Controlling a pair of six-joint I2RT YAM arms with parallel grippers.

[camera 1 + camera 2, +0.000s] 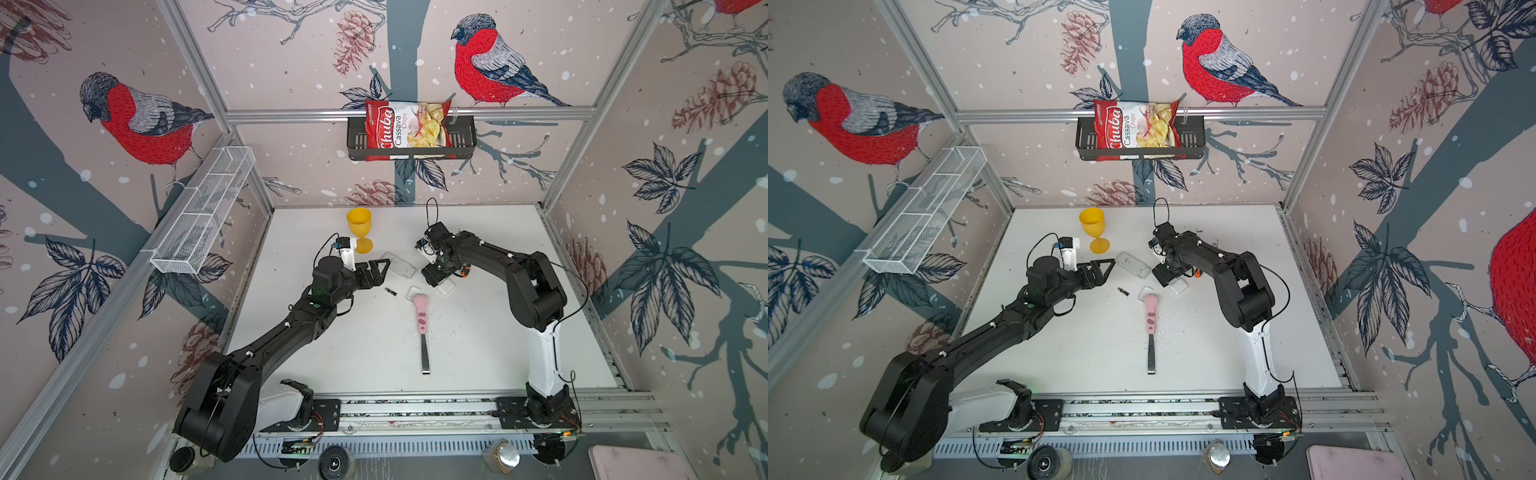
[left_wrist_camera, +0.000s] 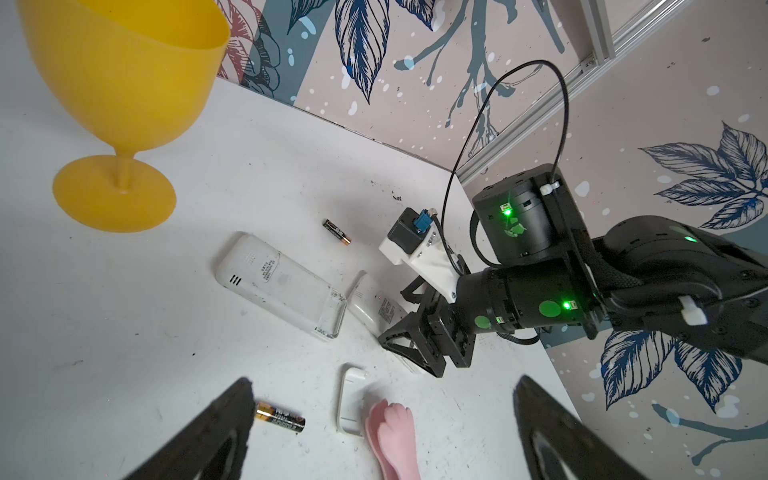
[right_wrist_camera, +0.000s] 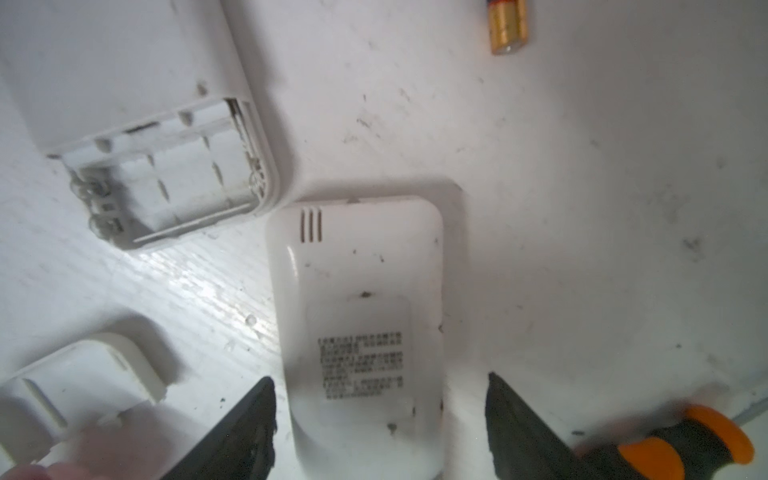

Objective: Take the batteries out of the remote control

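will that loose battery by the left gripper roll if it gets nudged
The battery is a slim, smooth cylinder lying on its side on the flat white table, so a sideways nudge would probably roll it. It looks rigid, likely dense for its size. Its glossy wrap might slip between the open jaws of the left gripper unless pinched squarely.

Scuffed white table (image 1: 353, 353), bearing: upright yellow goblet (image 1: 360, 228) near the back; face-down remote (image 1: 398, 264), battery bay open and empty; smaller white remote (image 3: 361, 332) just beside it; loose cover (image 2: 351, 399) beside pink-handled scraper (image 1: 421, 316); battery (image 1: 390, 291) near the cover; second battery (image 2: 337, 231) apart; orange-and-black screwdriver (image 3: 685, 444).
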